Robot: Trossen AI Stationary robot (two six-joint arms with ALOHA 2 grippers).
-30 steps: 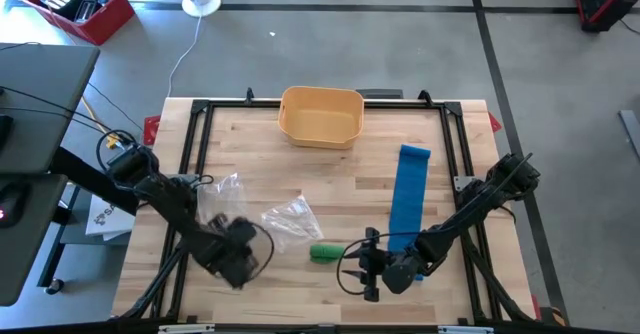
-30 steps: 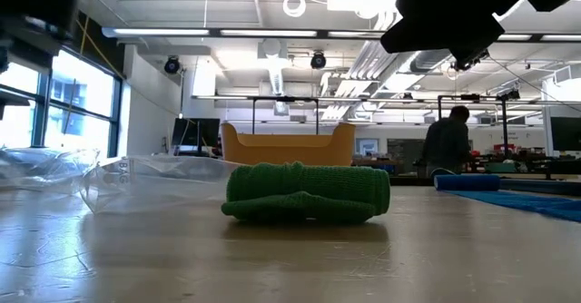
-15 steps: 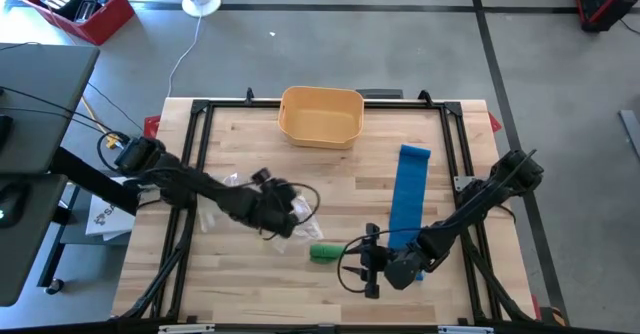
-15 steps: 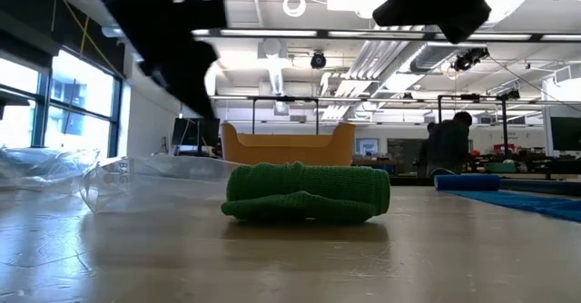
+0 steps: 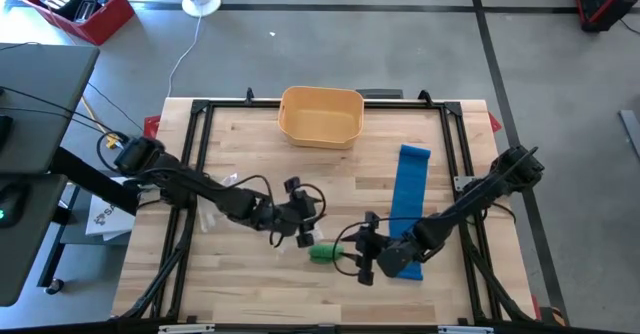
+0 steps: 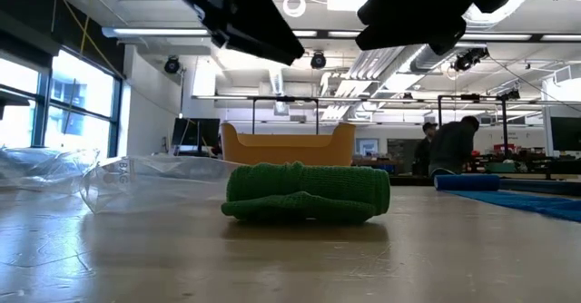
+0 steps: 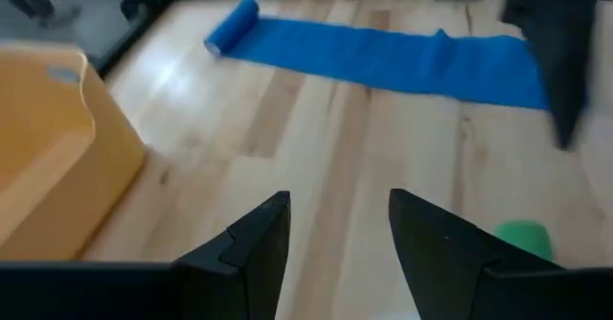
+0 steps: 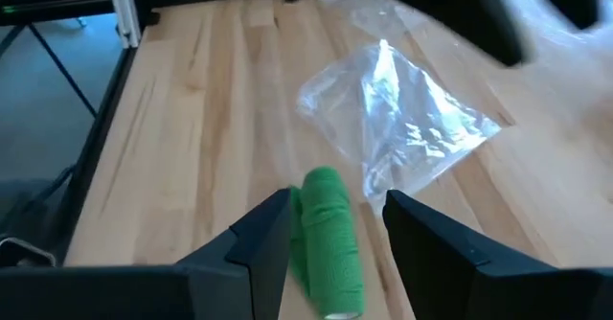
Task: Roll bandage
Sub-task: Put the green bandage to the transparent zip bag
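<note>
A green rolled bandage [image 5: 325, 252] lies on its side on the wooden table [image 5: 250, 284], near the front middle. A blue bandage [image 5: 406, 206] is laid out flat to its right, with its rolled end [image 5: 415, 155] toward the far edge. My left gripper [image 5: 308, 221] hovers open just left of and beyond the green roll, above a clear plastic bag [image 8: 402, 119]. My right gripper [image 5: 355, 250] hovers open just right of the green roll [image 8: 326, 239], which lies ahead of its fingers. Neither gripper touches anything.
A yellow basket [image 5: 320, 114] stands at the far middle of the table. Another clear plastic bag [image 6: 136, 180] lies to the left. A black frame [image 5: 195, 154] runs round the table. People stand in the room beyond [image 6: 449, 144].
My left gripper has swung from the table's near left corner toward the middle, over the plastic bag, and has risen and turned until it points at the blue bandage. My right gripper has edged toward the far edge. The bandages have not moved.
</note>
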